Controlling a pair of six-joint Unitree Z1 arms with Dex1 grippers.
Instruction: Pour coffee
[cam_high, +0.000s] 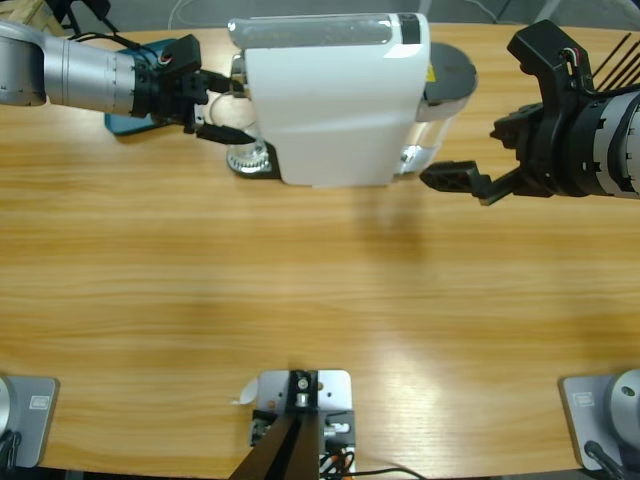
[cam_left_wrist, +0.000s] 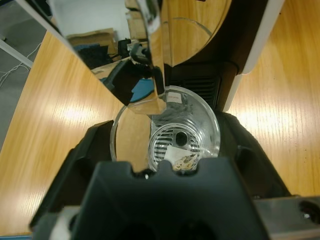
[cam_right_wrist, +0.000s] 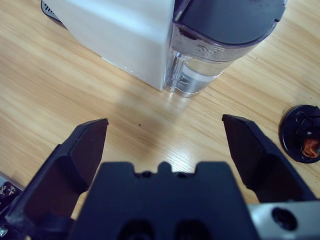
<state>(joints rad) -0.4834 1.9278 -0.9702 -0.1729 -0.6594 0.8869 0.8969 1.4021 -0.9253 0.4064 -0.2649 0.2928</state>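
A white coffee machine (cam_high: 330, 100) stands at the far middle of the table. In the left wrist view a clear glass cup (cam_left_wrist: 192, 107) sits on the metal drip grate (cam_left_wrist: 167, 142) under the chrome spout (cam_left_wrist: 150, 60). My left gripper (cam_left_wrist: 165, 150) has a jaw pressed to each side of the cup and is shut on it; in the high view the left gripper (cam_high: 222, 108) is at the machine's left end. My right gripper (cam_high: 465, 152) hangs open beside the machine's right end, and the right gripper (cam_right_wrist: 165, 122) holds nothing, just short of the water tank (cam_right_wrist: 200, 70).
The tank's dark lid (cam_high: 452, 68) juts out at the machine's right. A teal object (cam_high: 125, 122) lies under the left arm at the far left. A black round disc (cam_right_wrist: 300, 132) lies on the wood to the right of the tank. Bare wooden tabletop (cam_high: 320, 300) stretches toward the near edge.
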